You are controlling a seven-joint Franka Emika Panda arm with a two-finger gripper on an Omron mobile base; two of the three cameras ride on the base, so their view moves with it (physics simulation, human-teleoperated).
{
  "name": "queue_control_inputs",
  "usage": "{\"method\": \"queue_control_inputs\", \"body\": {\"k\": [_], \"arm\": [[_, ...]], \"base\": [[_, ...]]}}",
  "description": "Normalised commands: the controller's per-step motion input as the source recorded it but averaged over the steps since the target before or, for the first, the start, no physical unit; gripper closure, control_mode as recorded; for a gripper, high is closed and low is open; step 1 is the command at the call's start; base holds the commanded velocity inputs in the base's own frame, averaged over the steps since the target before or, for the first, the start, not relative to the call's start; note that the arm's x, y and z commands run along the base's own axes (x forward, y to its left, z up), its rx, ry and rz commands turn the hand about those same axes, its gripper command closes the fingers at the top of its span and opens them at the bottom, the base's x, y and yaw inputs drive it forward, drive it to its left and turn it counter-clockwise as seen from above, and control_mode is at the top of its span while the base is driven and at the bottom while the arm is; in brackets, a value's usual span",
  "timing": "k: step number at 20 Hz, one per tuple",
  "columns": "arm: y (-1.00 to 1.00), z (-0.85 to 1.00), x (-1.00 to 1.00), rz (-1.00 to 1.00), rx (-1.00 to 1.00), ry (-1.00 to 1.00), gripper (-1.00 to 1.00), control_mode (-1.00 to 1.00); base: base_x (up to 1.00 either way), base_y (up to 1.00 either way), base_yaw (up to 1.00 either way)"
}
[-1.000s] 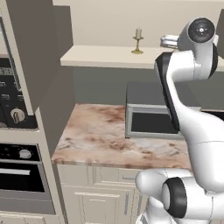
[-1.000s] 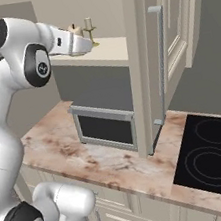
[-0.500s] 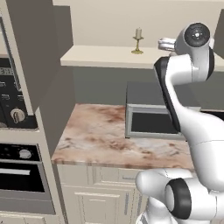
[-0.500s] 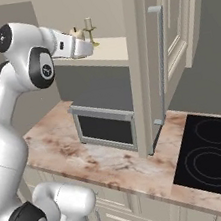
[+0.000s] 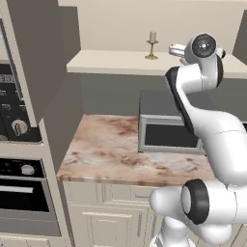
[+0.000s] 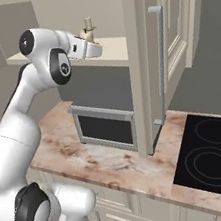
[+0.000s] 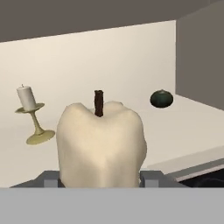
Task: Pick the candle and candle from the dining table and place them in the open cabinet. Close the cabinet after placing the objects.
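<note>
White arm (image 5: 202,125) raised high, reaching forward, fingers (image 7: 151,178) clamped either side of a load.

stubby candle (image 7: 99,146): base hidden | end effector (image 7: 99,179): fingertips mostly hidden

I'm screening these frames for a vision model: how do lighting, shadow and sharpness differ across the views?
Left base view: flat, even light, no glare; candlestick candle small but crisp on the cabinet shelf. Right base view: cabinet door sharp, with shade beneath the shelf. Hand view: the stubby candle between the gripper tips looms large with soft edges; a dark round object behind is indistinct.
</note>
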Motion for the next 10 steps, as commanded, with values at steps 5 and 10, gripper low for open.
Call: {"method": "queue_control_inputs", "body": {"k": [5,10], "arm": [[-0.43,0.00,0.90,-0.01,0.19,0.05,1.00,-1.00],[-0.22,-0.02,0.66,0.00,0.08,0.02,1.00,-1.00]], "base": [[0.00,0.00,0.00],[0.00,0.00,0.00]]}}
